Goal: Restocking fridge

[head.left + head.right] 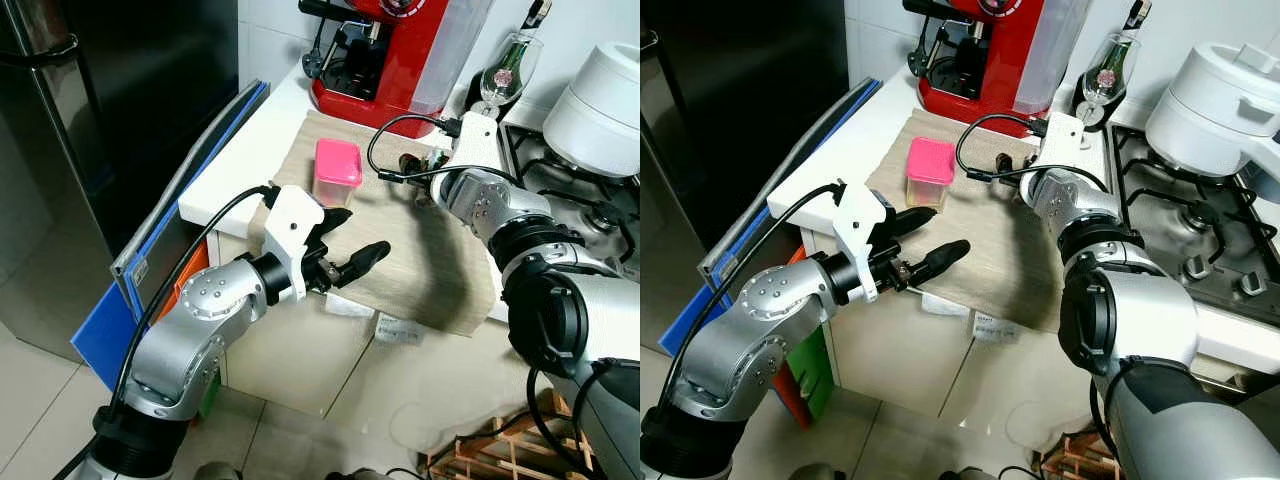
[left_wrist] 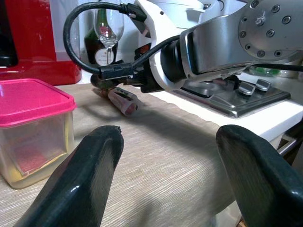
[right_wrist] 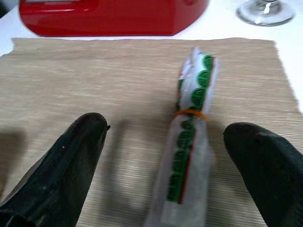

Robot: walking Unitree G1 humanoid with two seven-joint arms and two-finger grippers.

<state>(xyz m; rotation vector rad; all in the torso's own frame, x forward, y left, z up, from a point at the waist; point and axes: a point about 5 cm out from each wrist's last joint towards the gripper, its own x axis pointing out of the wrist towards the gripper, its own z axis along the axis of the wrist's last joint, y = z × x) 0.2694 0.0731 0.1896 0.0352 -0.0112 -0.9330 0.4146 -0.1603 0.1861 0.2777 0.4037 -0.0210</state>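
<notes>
One bagged roll [image 3: 187,161], between right pincer [image 3: 170,156] fingers

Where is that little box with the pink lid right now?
The clear plastic box with the pink lid sits on the beige woven mat, in front of the red coffee machine, just beyond the left end effector.

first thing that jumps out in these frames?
The pink-lidded container on the beige mat, just beyond the open left gripper hovering at the mat's near edge. Further back, the open right gripper straddles a clear packet with green print; a red coffee machine stands behind.
</notes>
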